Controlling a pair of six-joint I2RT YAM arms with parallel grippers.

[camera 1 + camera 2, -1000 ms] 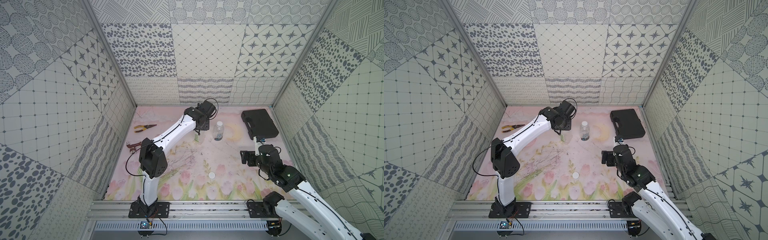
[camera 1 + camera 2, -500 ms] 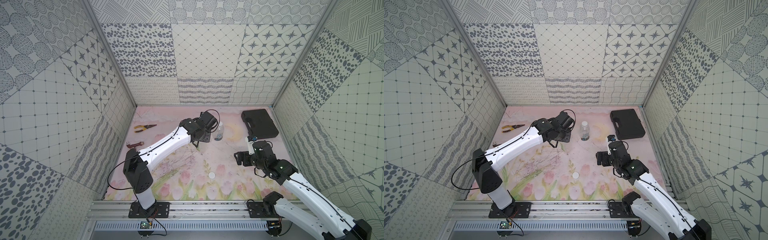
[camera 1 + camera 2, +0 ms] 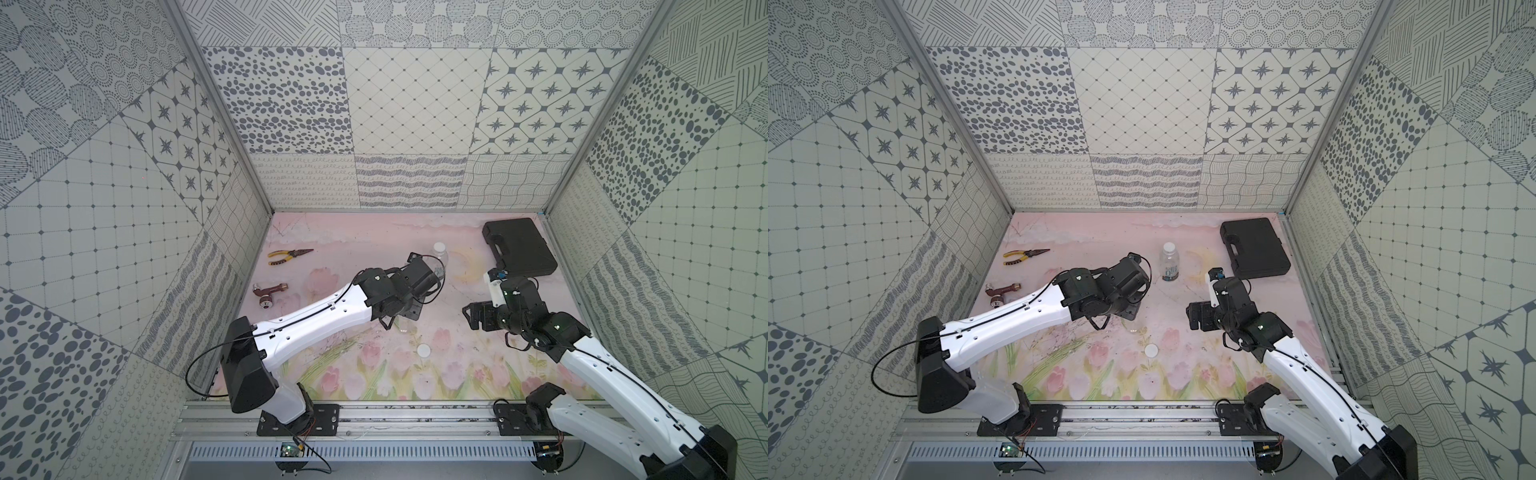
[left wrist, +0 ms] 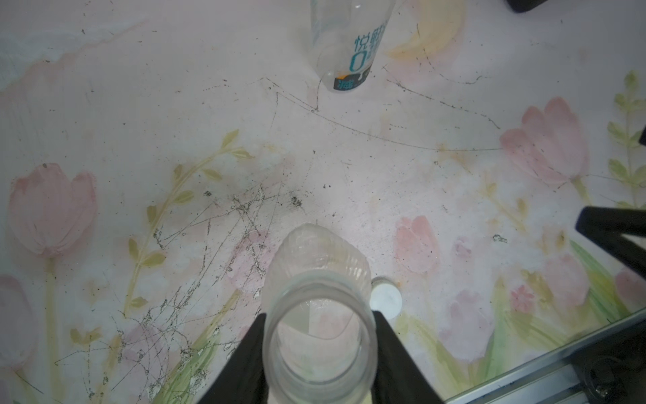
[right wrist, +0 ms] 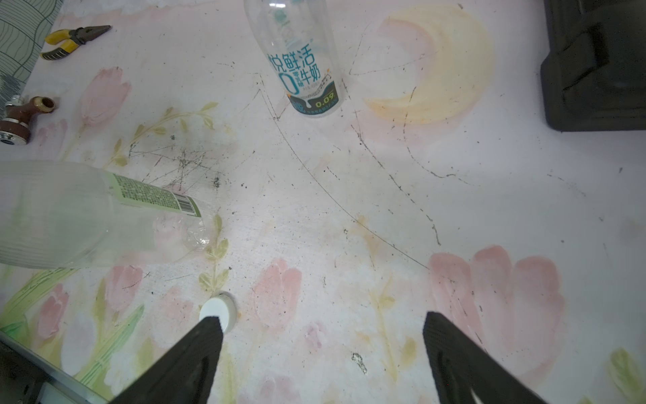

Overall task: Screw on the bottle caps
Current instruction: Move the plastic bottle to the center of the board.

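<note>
My left gripper is shut on the neck of the taller clear bottle, whose mouth is open with no cap on it. In the right wrist view this bottle leans over the mat and shows a green label. In both top views it sits under the left gripper near the middle. One loose white cap lies on the mat just in front of it. The shorter bottle with blue-white label stands upright at the back with a white top. My right gripper hangs open and holds nothing, with its fingertips well above the mat, behind and to the right of the cap.
A black case lies at the back right. Yellow-handled pliers and a brown tap fitting lie at the left. A metal rail runs along the front edge of the flowered mat.
The left arm has carried the taller bottle from beside the shorter bottle at the back toward the middle of the mat. The right gripper has shifted slightly left, staying open.
</note>
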